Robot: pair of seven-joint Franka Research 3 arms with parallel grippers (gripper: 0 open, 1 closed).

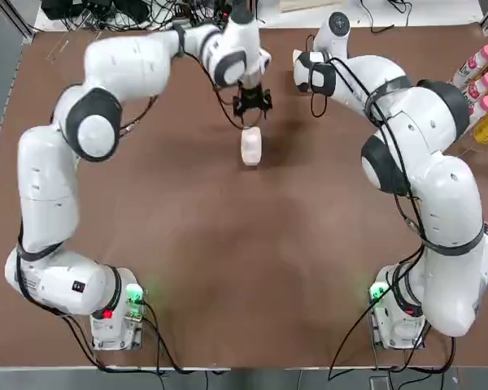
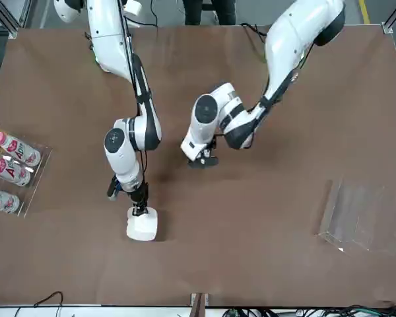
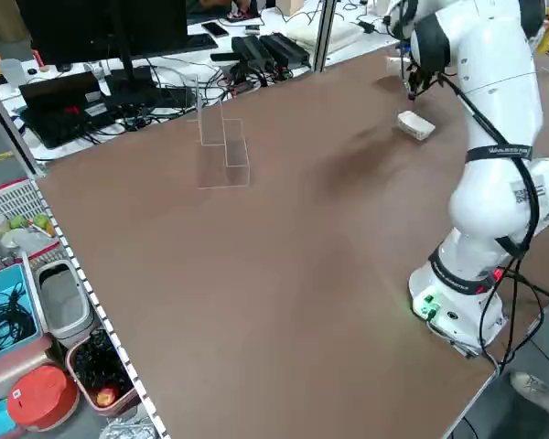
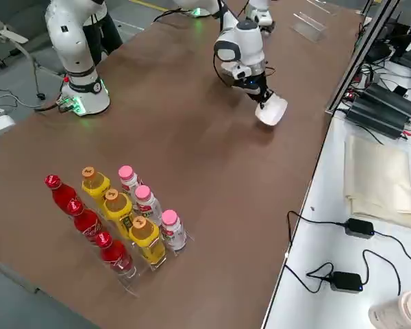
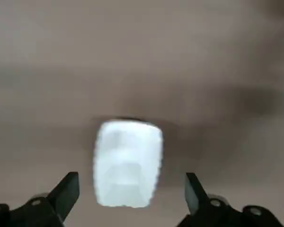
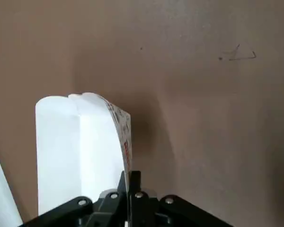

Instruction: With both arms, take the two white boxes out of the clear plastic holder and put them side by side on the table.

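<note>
Left gripper has its fingers spread wide, hanging just above the first white box, which lies flat mid-table toward the far edge. Right gripper is pinched on the second white box, tilted, close to the far edge. The clear plastic holder sits by the far-left corner.

Brown matte surface. On it: one white box lying flat near the far middle, empty clear plastic holder well apart toward the robot's left, bottle rack at the right edge, both arm bases at the near edge.
</note>
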